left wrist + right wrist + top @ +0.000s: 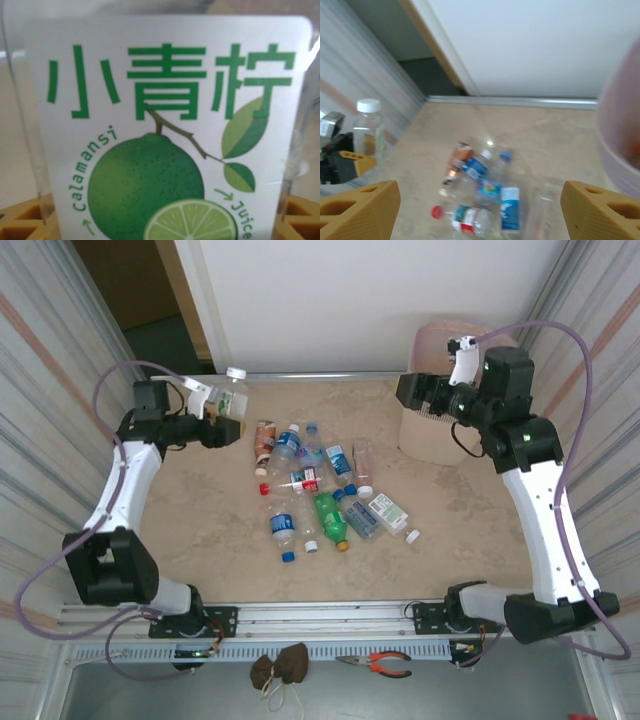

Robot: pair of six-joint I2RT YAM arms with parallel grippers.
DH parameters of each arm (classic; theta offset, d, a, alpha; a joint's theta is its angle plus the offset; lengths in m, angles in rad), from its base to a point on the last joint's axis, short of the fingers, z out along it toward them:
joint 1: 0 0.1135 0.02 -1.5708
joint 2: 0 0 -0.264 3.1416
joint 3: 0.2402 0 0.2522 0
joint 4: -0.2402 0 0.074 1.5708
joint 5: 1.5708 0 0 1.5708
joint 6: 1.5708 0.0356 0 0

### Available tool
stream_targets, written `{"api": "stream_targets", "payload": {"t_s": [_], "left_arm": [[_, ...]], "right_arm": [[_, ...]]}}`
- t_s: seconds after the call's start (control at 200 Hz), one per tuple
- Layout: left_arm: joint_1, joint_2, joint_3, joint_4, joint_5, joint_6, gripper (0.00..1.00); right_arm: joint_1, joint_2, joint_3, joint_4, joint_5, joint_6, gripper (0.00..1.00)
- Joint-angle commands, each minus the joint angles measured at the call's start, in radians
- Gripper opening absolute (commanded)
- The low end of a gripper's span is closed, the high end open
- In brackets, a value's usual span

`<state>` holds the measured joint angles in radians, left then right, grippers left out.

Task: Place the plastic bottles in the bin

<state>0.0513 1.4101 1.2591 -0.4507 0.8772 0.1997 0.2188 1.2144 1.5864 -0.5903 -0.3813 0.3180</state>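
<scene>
Left jaws mostly hidden behind their lime-label bottle (pixel 165 135).

This is a robot lab test cell. A left arm (pixel 115 485) and a right arm (pixel 540 520) are bolted to an aluminium rail (pixel 330 616) at the edge of a stone-look table (pixel 210 530), with purple cables (pixel 587 350) looping off them. Ribbed panels (pixel 45 360) wall both sides, and a white board (pixel 370 300) closes the back. Pliers (pixel 378 664) lie on the metal shelf (pixel 460 690) below. Loose bottles (pixel 320 490) and a bin (pixel 425 440) sit on the table.
</scene>
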Motion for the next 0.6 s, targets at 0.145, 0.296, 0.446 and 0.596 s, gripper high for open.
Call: {"api": "stream_targets", "payload": {"t_s": [0.145, 0.296, 0.446, 0.596], "left_arm": [[-0.078, -0.19, -0.114, 0.5, 0.295, -0.334, 0.41], [-0.209, -0.239, -0.081, 0.525, 0.287, -0.336, 0.41], [-0.342, -0.28, -0.063, 0.571, 0.249, -0.338, 0.41], [-0.468, -0.312, -0.059, 0.67, 0.198, -0.36, 0.42]], "right_arm": [[0.058, -0.095, -0.126, 0.45, -0.274, 0.141, 0.84], [0.139, -0.106, -0.154, 0.593, -0.359, 0.134, 0.86], [0.238, -0.112, -0.146, 0.629, -0.417, 0.069, 0.88], [0.336, -0.134, -0.147, 0.622, -0.422, -0.008, 0.92]]}}
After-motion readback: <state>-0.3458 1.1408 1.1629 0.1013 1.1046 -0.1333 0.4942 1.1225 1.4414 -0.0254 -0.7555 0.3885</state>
